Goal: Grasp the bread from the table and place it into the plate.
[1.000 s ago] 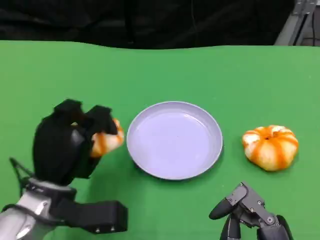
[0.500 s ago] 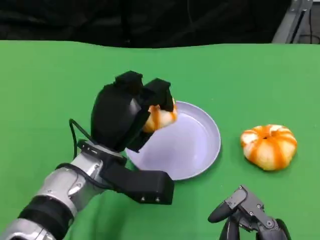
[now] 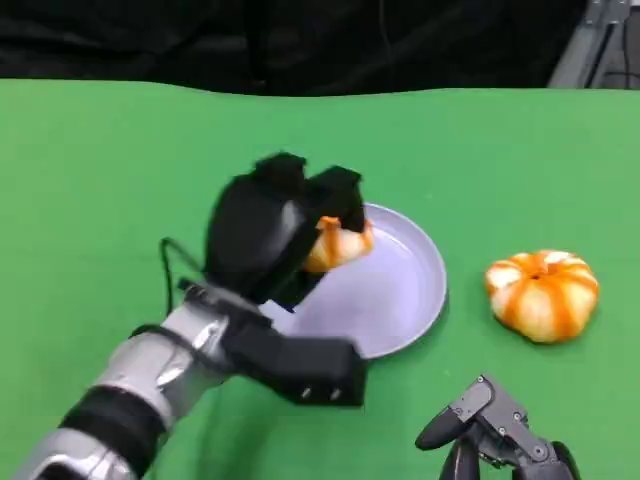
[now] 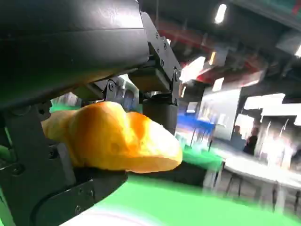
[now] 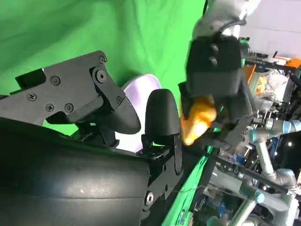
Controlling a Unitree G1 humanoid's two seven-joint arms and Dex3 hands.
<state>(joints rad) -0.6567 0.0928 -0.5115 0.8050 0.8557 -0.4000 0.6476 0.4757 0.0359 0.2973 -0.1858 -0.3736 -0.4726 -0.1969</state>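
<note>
Head view: over the last second the left robot hand (image 3: 275, 235) has carried the bread (image 3: 338, 243) from the table (image 3: 100, 170) at the plate's left side to a position over the plate (image 3: 405, 290), and in the last half second it has advanced a little further toward the plate's middle. The bread is off the table and appears to hang above the left part of the dish; whether it touches the plate surface cannot be told from this angle. In my judgement the carry is nearly complete, and what remains is to lower and release. The left robot hand is clamped on the bread, its black fingers (image 4: 160, 101) closed over the top while the lower part of the hand supports it from beneath, as the left wrist view confirms; the loaf (image 4: 113, 139) sits firmly between them with one end protruding. The right wrist view shows the same hold from the far side, the bread (image 5: 200, 117) gripped above the pale dish (image 5: 141, 87). The right robot hand (image 3: 500, 430) hovers at the near edge of the table, holding nothing, its fingers apart. A second bread (image 3: 541, 293) lies on the table to the right of the plate, untouched and well apart from either hand.
</note>
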